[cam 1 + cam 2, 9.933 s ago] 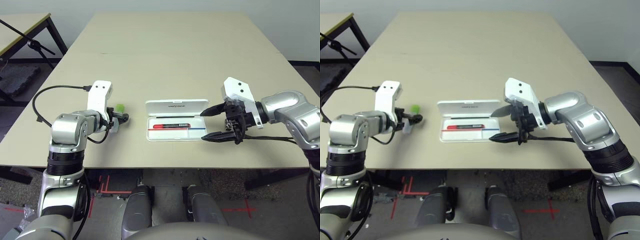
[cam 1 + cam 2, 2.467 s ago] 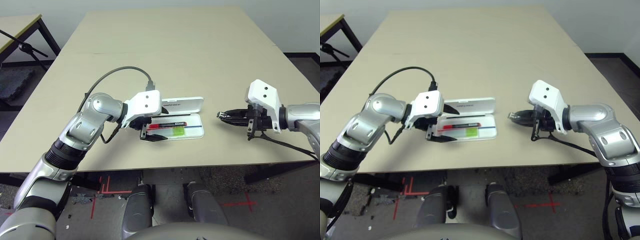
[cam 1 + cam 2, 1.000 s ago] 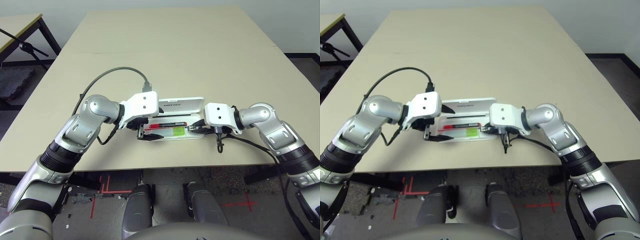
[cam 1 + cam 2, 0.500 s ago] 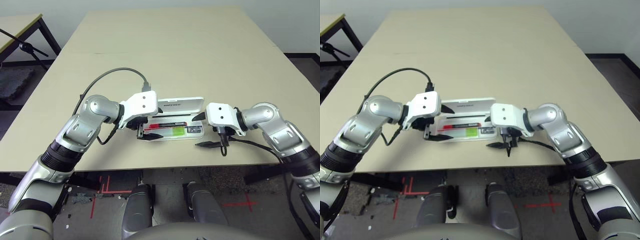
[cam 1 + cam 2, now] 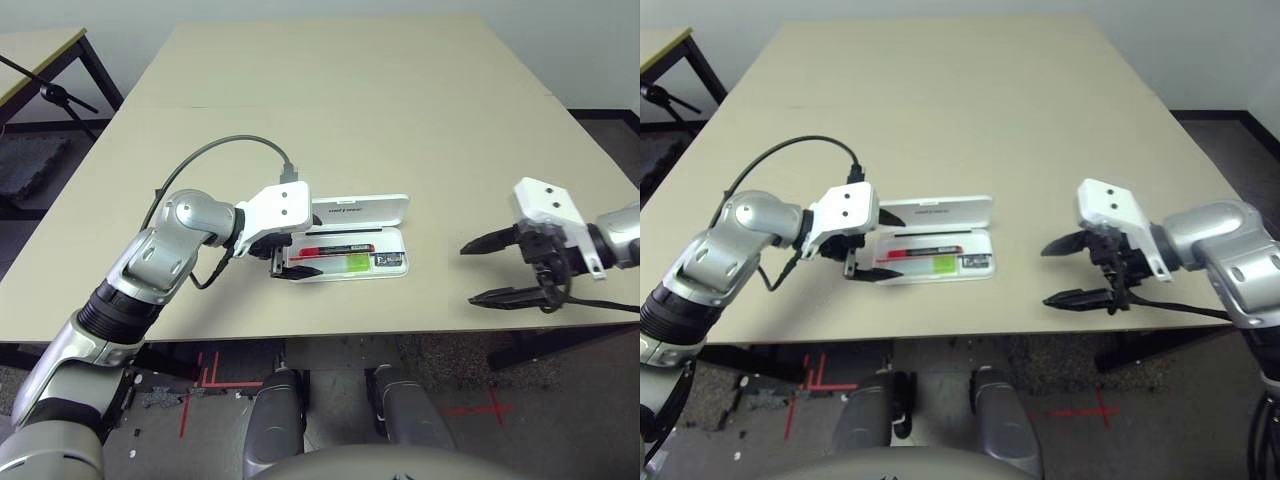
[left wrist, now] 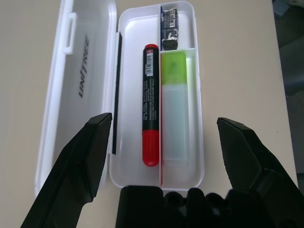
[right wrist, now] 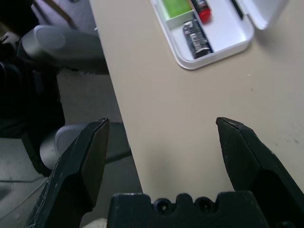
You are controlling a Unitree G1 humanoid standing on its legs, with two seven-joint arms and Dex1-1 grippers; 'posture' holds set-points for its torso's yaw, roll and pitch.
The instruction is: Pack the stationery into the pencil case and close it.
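White pencil case (image 6: 95,71) lies open, all stationery inside; both grippers, left gripper (image 5: 296,262) and right gripper (image 5: 492,270), gape empty. Swing the twelve-o'clock lid over squarely.

Right wrist view: case (image 7: 223,35) cut by pic edge, highlighter (image 7: 176,7) and marker (image 7: 201,5) mostly out of frame. Head views: metal piece (image 5: 390,260) too small to make out; lid logo (image 5: 345,211) unreadable.
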